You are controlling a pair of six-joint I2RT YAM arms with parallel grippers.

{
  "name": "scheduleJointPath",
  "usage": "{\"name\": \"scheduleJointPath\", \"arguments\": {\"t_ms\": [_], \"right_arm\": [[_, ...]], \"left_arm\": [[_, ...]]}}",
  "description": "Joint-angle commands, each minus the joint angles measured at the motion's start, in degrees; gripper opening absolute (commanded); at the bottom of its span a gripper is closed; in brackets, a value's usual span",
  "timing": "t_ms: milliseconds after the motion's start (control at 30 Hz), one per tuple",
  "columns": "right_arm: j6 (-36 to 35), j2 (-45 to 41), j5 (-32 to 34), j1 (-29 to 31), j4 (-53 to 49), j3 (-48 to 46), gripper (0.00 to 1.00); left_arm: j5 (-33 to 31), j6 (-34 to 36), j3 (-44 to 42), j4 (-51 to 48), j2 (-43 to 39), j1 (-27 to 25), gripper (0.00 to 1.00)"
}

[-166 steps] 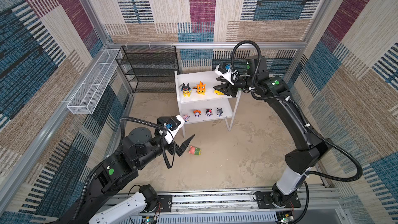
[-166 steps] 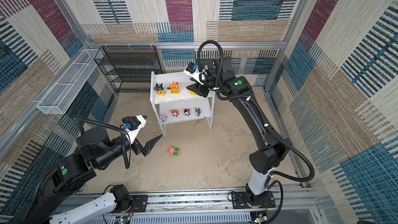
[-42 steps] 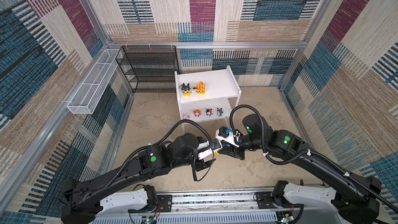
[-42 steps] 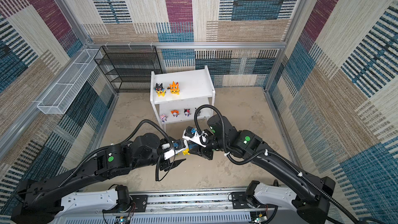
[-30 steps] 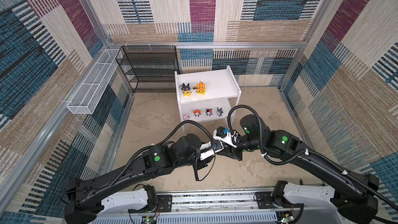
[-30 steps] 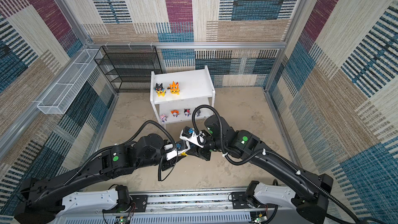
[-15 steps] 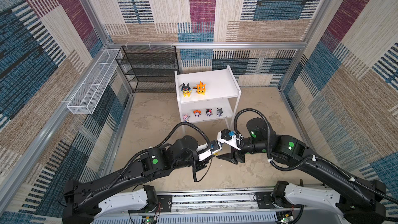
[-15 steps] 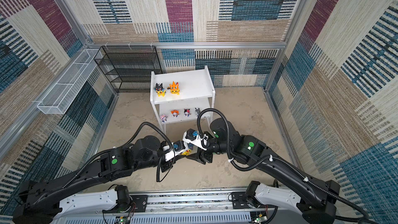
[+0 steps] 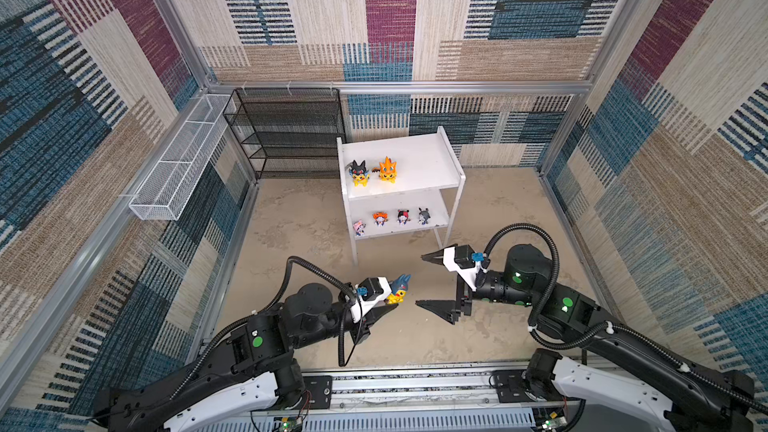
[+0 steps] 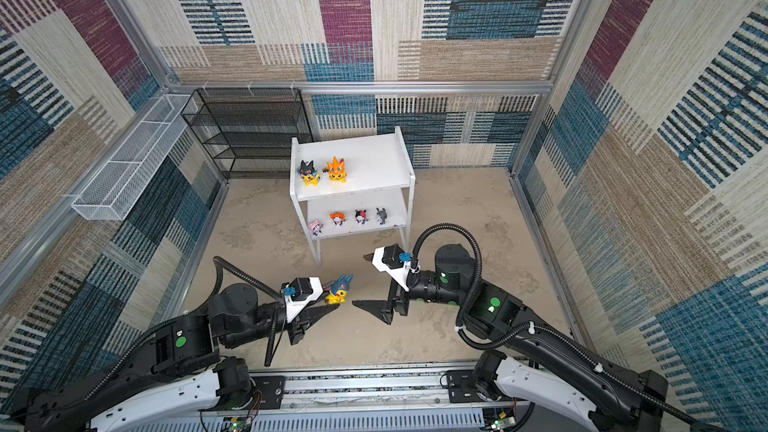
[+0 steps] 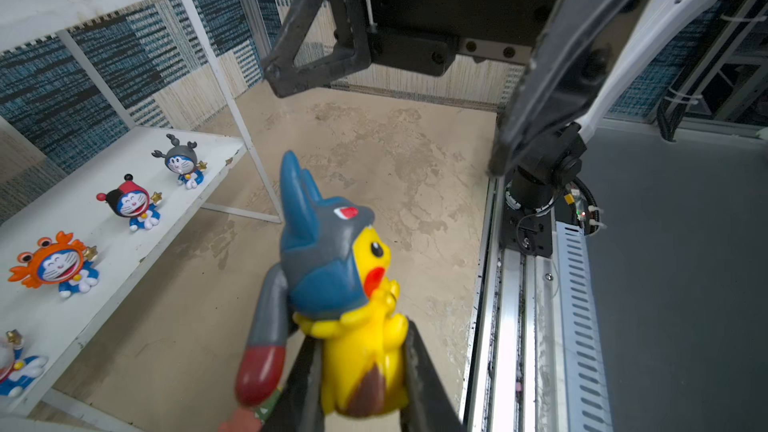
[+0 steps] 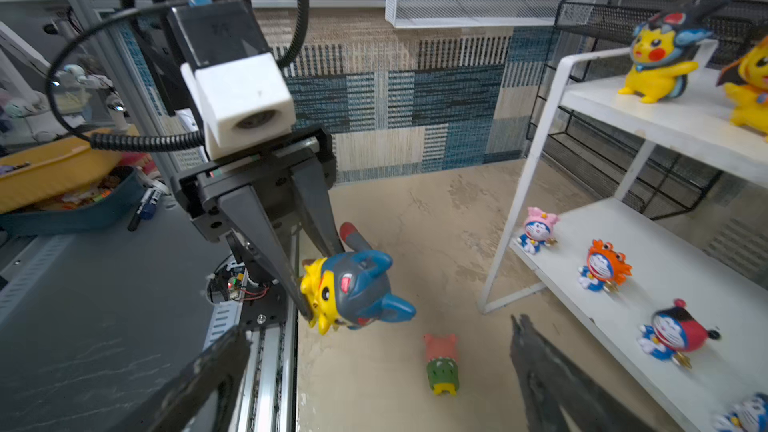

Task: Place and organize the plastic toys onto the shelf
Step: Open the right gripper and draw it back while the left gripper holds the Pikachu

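Observation:
A yellow toy with a blue hood point(image 9: 398, 288) point(image 10: 341, 288) hangs above the floor, and my left gripper point(image 9: 390, 305) point(image 11: 359, 334) is shut on its body. My right gripper point(image 9: 419, 280) point(image 10: 359, 280) point(image 12: 380, 326) stands wide open just right of it, empty. A pink-and-green toy point(image 12: 440, 361) lies on the floor below, hidden in both top views. The white shelf point(image 9: 419, 160) point(image 10: 374, 160) holds a black-hooded toy point(image 9: 359, 172) and an orange-hooded toy point(image 9: 388, 169) on top, and several tiny toys point(image 9: 390, 218) on the lower board.
A black mesh rack point(image 9: 286, 135) stands left of the shelf against the back wall. A white wire basket point(image 9: 183, 164) hangs on the left wall. The arms' metal rail point(image 9: 415, 388) runs along the front edge. Patterned walls close in the back and both sides.
The right gripper let go of the blue-hooded toy, opened wide and drew back to the right. The left gripper closed on the toy and now holds it alone.

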Motion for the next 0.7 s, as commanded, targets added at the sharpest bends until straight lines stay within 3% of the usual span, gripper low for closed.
{"name": "scheduleJointPath", "arguments": {"t_ms": [0, 333, 667], "right_arm": [[6.8, 2.2, -7.6, 0.0, 14.0, -1.0, 0.99], [12.3, 11.7, -18.2, 0.3, 23.8, 0.9, 0.85], [12.8, 17.3, -21.5, 2.0, 26.3, 3.3, 0.7]], "left_arm": [[1.6, -2.5, -1.8, 6.5, -3.1, 0.1, 0.0], [3.0, -2.5, -3.2, 8.1, -6.6, 0.2, 0.0], [3.8, -2.3, -3.4, 9.1, -7.9, 0.3, 0.0]]}}
